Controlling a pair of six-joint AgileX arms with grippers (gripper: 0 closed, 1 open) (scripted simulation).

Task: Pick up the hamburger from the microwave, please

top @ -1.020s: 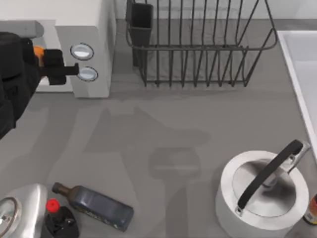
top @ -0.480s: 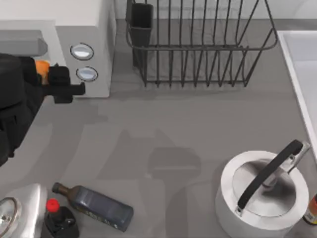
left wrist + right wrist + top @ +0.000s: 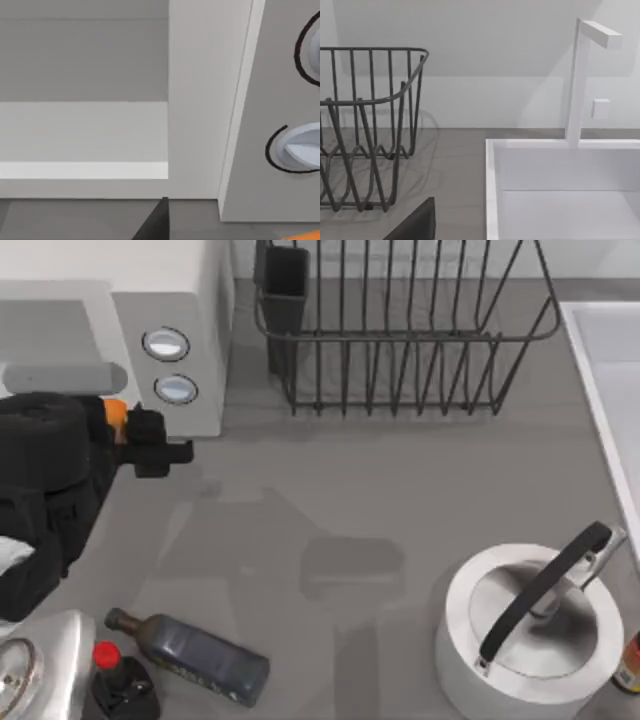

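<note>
Left tool (image 3: 150, 443) sits in front of the microwave (image 3: 190, 300), just outside its open cavity, clenched on the hamburger (image 3: 116, 414). The orange bun edge shows tucked between the black fingers (image 3: 165, 451), right behind their tips, off the cavity floor. Microwave knobs (image 3: 166, 343) are just beyond the tool on the side panel. In the left wrist view the pale grey cavity (image 3: 85, 90) is straight ahead, two knobs (image 3: 295, 150) off to the side, an orange sliver of the hamburger (image 3: 305, 236) at the frame edge.

Dark bottle (image 3: 190, 658) lies on the tabletop (image 3: 330, 500) behind and below the tool. Wire dish rack (image 3: 400, 330) well apart from it; kettle (image 3: 530, 625) far across.

Right tool: cannot tell its state; its wrist view faces the sink (image 3: 560, 195) and rack (image 3: 365, 125).
</note>
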